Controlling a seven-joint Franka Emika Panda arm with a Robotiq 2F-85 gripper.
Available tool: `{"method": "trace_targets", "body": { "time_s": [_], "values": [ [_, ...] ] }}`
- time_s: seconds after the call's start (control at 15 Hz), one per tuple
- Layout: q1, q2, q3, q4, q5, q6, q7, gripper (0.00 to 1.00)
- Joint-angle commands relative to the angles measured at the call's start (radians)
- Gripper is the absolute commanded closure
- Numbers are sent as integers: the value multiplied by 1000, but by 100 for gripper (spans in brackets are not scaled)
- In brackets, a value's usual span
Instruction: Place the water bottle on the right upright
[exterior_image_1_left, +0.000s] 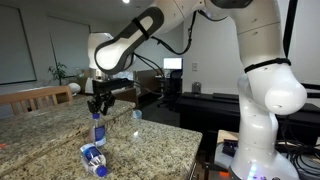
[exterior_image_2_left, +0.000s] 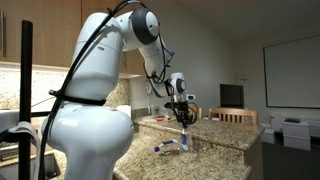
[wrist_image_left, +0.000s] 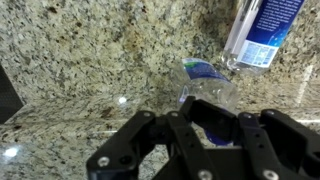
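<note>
- In the wrist view the gripper (wrist_image_left: 213, 120) fills the lower edge, its dark fingers (wrist_image_left: 150, 140) closed together over the water bottle (wrist_image_left: 208, 85), which stands on the granite counter (wrist_image_left: 80, 60); whether the tips touch it or stand just clear cannot be told.
- Only this view shows a second bottle (wrist_image_left: 262, 30) up close, slanting in from the top right corner, its base almost touching the water bottle.
- In an exterior view the gripper (exterior_image_1_left: 100, 106) hangs directly over the upright water bottle (exterior_image_1_left: 98, 129), and the second bottle (exterior_image_1_left: 93, 157) lies on its side just in front, nearer the camera.
- That view also shows bare counter (exterior_image_1_left: 150, 145) to the side, running out to its edge, and a small pale object (exterior_image_1_left: 137, 115) farther back.
- From the opposite side, the gripper (exterior_image_2_left: 183, 112) and water bottle (exterior_image_2_left: 184, 135) are small; the lying bottle (exterior_image_2_left: 166, 148) sits beside them, near the foot of the raised ledge.
- Farthest off, a chair (exterior_image_2_left: 232, 116) stands behind the counter.
</note>
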Motion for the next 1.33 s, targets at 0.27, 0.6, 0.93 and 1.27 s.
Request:
{"method": "trace_targets", "body": {
  "time_s": [0.27,0.6,0.93,1.27],
  "values": [
    [-37,-83,18,-45,23,-88,39,93],
    [-95,-160,51,-51,261,-261,-157,68],
    [-140,-190,42,-23,437,-575,-334,45],
    [-158,-134,45,0,519,-754,-499,14]
  ]
}}
